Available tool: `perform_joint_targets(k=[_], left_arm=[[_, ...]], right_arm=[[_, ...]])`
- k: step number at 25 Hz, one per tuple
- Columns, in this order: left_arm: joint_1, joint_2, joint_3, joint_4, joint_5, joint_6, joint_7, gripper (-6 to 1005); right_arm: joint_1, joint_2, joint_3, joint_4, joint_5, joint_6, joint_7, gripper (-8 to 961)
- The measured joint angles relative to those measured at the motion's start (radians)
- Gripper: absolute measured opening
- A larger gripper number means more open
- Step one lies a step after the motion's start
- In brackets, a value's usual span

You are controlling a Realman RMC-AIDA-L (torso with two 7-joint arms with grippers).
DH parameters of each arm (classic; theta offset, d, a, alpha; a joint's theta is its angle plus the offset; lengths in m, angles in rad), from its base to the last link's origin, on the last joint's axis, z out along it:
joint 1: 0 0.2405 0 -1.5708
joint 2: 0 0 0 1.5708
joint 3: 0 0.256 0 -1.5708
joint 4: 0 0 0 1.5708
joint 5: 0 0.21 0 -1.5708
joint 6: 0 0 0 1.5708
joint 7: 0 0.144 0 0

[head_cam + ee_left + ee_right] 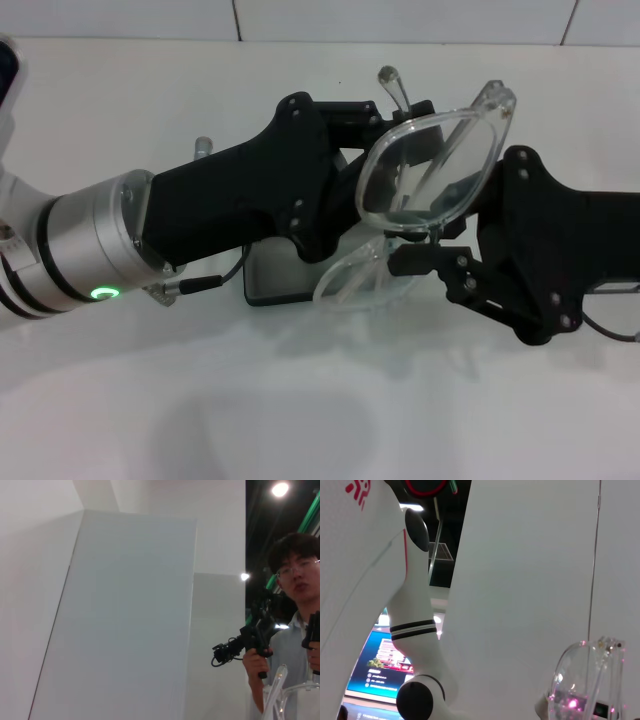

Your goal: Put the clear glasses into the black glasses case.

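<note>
The clear glasses [430,165] are held up in the air between my two arms, one lens tilted upward and the other lens hanging lower. My right gripper [420,248] comes in from the right and is shut on the lower rim near the bridge. My left gripper [385,118] reaches in from the left to an arm of the glasses near its clear tip, which sticks up. Below them, the black glasses case [272,282] lies open on the table, its grey lining showing and most of it hidden under the left arm. Part of the glasses [295,700] shows in the left wrist view, and a lens [585,680] in the right wrist view.
The white table [300,420] runs to a tiled white wall behind. In the left wrist view a person [295,605] stands holding hand controllers. A white robot body [415,630] shows in the right wrist view.
</note>
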Motion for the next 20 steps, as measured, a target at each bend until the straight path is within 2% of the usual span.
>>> perform_joint_targets(k=[7, 13, 18, 20], left_arm=[[0.011, 0.002, -0.019, 0.000, -0.002, 0.000, 0.009, 57], [0.055, 0.011, -0.139, 0.002, 0.004, 0.000, 0.004, 57], [0.106, 0.024, -0.171, 0.002, 0.004, 0.016, 0.003, 57], [0.123, 0.026, -0.182, 0.002, 0.007, 0.035, 0.002, 58]], right_arm=[[0.002, 0.000, 0.000, 0.000, 0.000, -0.001, 0.007, 97], [-0.008, -0.004, 0.012, -0.012, 0.001, -0.043, 0.027, 96], [-0.007, -0.012, 0.109, -0.048, -0.068, -0.020, 0.145, 96], [-0.001, -0.018, 0.172, -0.123, -0.151, 0.017, 0.261, 96]])
